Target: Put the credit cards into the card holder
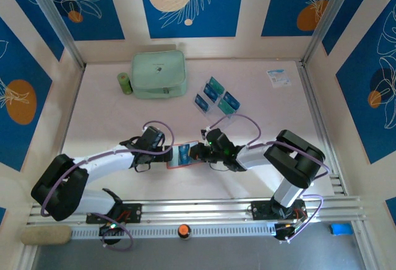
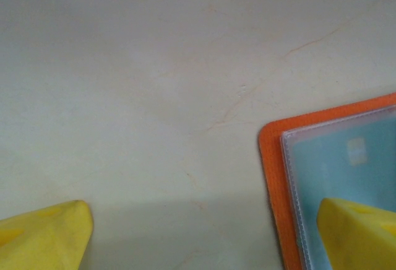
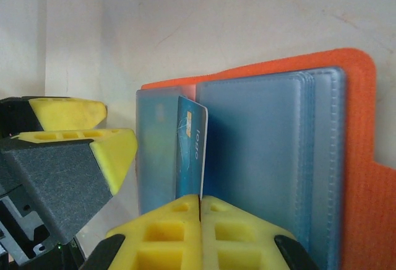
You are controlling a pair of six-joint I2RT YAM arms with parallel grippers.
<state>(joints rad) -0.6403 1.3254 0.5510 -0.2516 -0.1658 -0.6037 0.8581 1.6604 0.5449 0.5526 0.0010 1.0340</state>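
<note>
The card holder (image 3: pixel 360 158) lies open and flat on the table (image 2: pixel 154 84), midway between the two arms, and the right gripper (image 3: pixel 200 203) sits right at its near edge with its yellow fingers pinched together on one credit card (image 3: pixel 191 149). That card stands on its long edge over the wallet's inside, against the seam between two stacks of sleeves. The holder is soft orange material with rounded corners and a stitched border; its sleeves are clear, slightly cloudy plastic, and a pale teal card already shows through the leftmost one. The held card is thin, stiff and teal-blue with lighter print. The left gripper (image 2: pixel 201 220) is at the holder's opposite side, fingers spread wide: one blocky yellow fingertip (image 2: pixel 359 233) lies over the sleeve corner, the other over bare table, though whether it presses the plastic I cannot tell. Farther back, the other credit cards (image 1: pixel 216 94) stand tilted in a small cluster, well apart from the holder. A mint-green zip pouch (image 1: pixel 159 74) with a small green cylinder (image 1: pixel 125 83) just beside it sits at the rear, and a white-and-blue leaflet (image 1: pixel 278 77) lies off to the right.
</note>
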